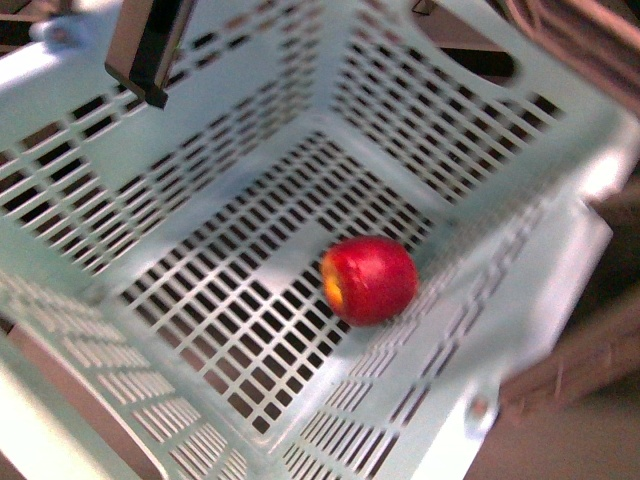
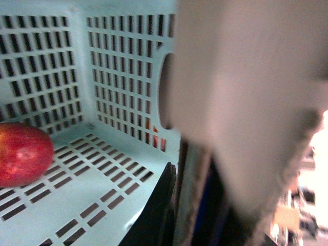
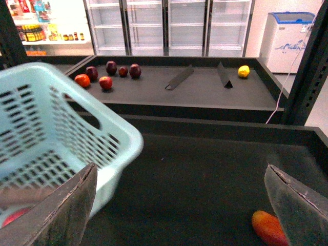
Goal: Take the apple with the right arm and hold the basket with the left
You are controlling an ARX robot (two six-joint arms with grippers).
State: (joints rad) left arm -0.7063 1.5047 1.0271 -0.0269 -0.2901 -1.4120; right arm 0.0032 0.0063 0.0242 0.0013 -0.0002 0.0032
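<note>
From the front, a round, glossy red apple point(image 1: 368, 280) with a yellow-orange patch on its side lies on the slotted floor of a tilted, pale mint-blue rectangular plastic basket point(image 1: 230, 110), close to one wall. In the left wrist view, the left claw point(image 2: 179, 205) is clamped over the basket's wall, one dark finger inside. In the right wrist view, the right claw point(image 3: 179, 205) gapes wide and empty above the dark bench point(image 3: 195, 169), beside the basket.

Front view steeply down into basket point(image 1: 575, 250), wrist views close beside it
</note>
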